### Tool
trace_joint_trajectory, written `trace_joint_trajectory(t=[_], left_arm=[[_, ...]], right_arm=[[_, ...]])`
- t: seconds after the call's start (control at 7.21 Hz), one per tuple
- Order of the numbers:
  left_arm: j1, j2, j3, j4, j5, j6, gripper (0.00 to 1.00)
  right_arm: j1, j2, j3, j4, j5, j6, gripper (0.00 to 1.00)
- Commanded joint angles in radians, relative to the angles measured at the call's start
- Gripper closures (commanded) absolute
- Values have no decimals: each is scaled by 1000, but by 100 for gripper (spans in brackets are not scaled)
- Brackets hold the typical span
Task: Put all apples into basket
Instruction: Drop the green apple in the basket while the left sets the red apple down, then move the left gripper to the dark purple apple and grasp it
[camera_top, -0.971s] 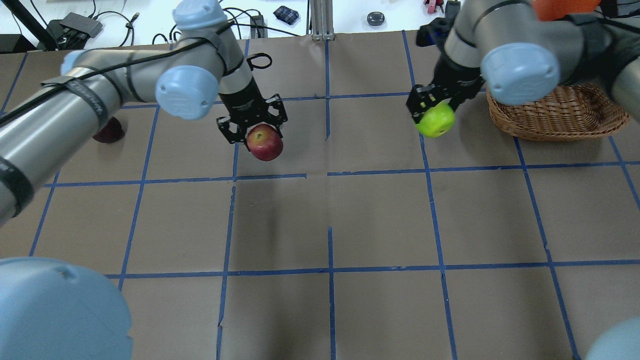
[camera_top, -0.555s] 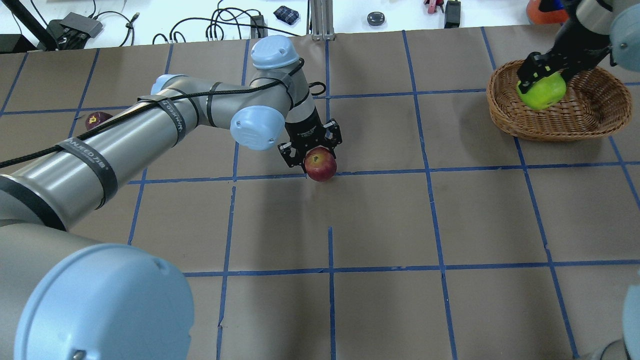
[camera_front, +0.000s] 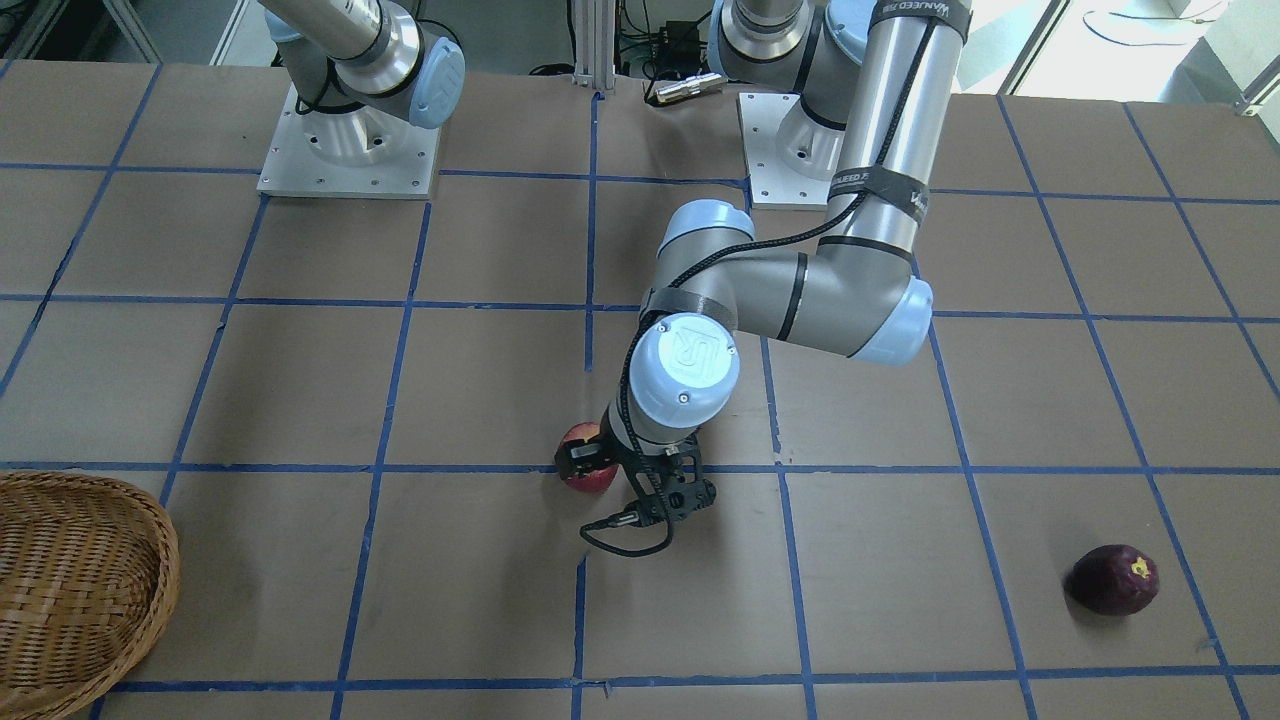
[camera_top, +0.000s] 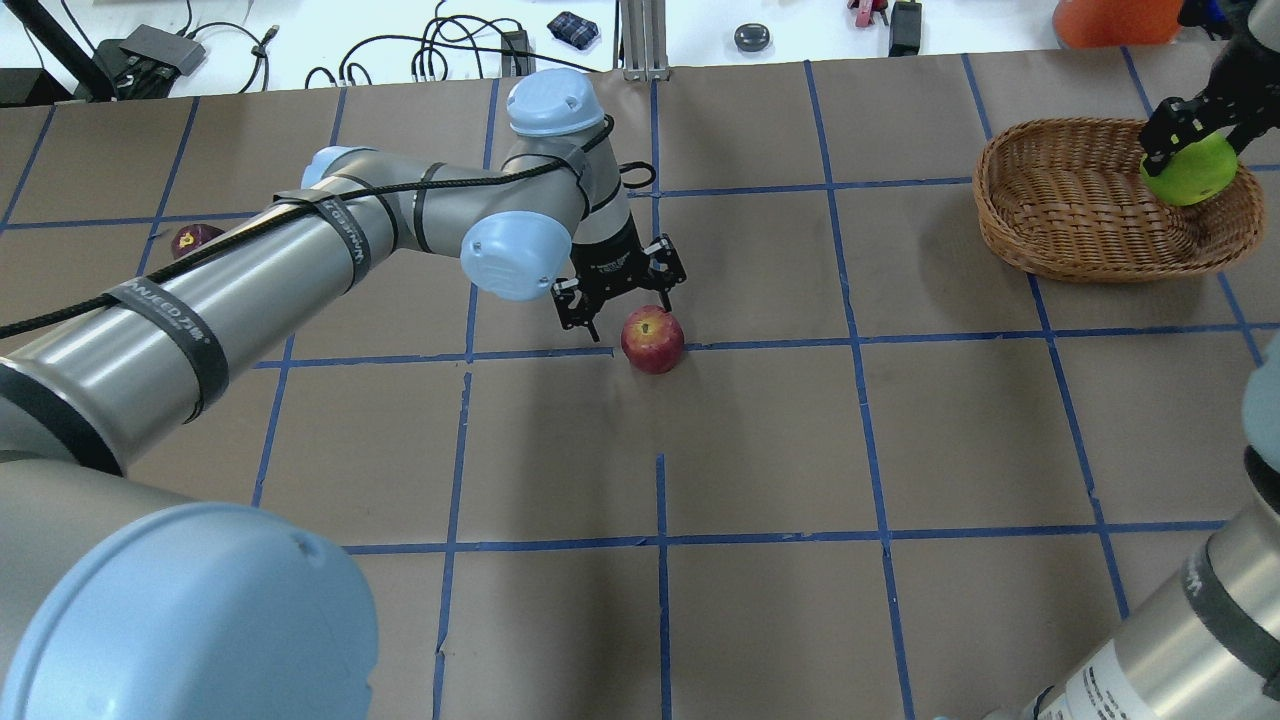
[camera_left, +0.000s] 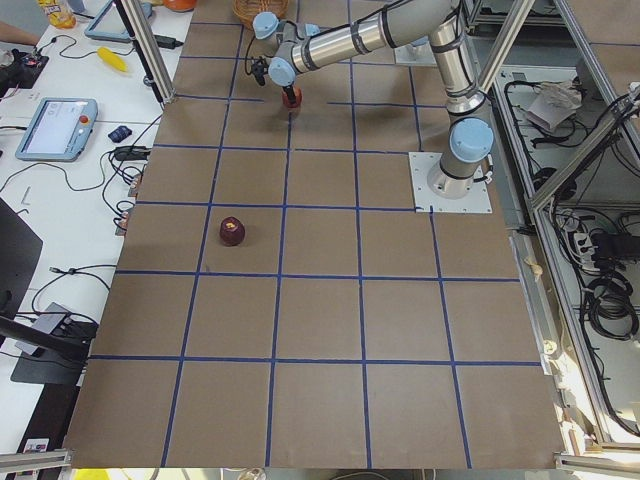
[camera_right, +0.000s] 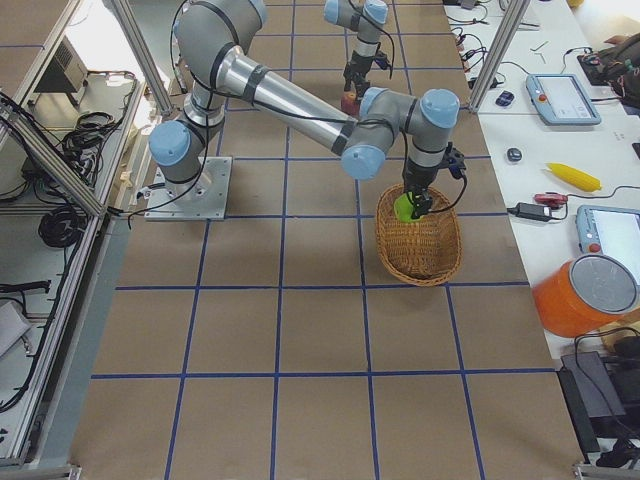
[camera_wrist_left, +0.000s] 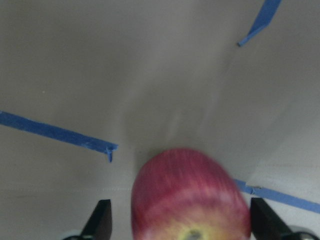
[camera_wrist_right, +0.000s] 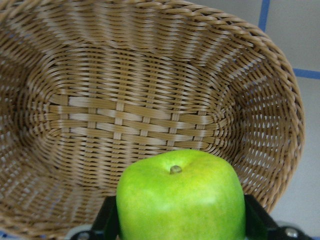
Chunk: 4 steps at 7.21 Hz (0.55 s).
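My left gripper (camera_top: 622, 305) is open just above the table, with the red apple (camera_top: 652, 340) resting on the paper at a blue tape line. In the left wrist view the apple (camera_wrist_left: 190, 195) sits between the spread fingers (camera_wrist_left: 100, 222) with a gap on one side. My right gripper (camera_top: 1188, 140) is shut on the yellow-green apple (camera_top: 1192, 170) and holds it over the right side of the wicker basket (camera_top: 1070, 205). The right wrist view shows that apple (camera_wrist_right: 180, 200) above the basket's bare floor (camera_wrist_right: 125, 115). The maroon apple (camera_top: 195, 240) lies alone at the far left.
The table is brown paper with a blue tape grid. An orange container (camera_top: 1110, 20) stands behind the basket. Cables and small devices (camera_top: 480, 45) lie beyond the far edge. The left arm's long link (camera_top: 250, 270) stretches across the left half.
The left gripper carried the red apple right, set it on the table and opened. The right gripper carried the green apple right, over the basket.
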Motion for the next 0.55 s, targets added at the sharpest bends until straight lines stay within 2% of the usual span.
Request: trace_joint_trajectory(t=[0.0, 0.14, 0.28, 0.42], left_arm=[[154, 109, 14, -134, 102, 292, 0], [252, 147, 14, -188, 99, 420, 0], [361, 164, 14, -195, 111, 575, 0], [487, 134, 20, -180, 206, 686, 0]], right_arm=[[-29, 111, -47, -71, -8, -33, 100], [-29, 116, -47, -72, -10, -29, 97], [-29, 128, -47, -74, -7, -37, 65], [-30, 139, -47, -74, -7, -36, 54]])
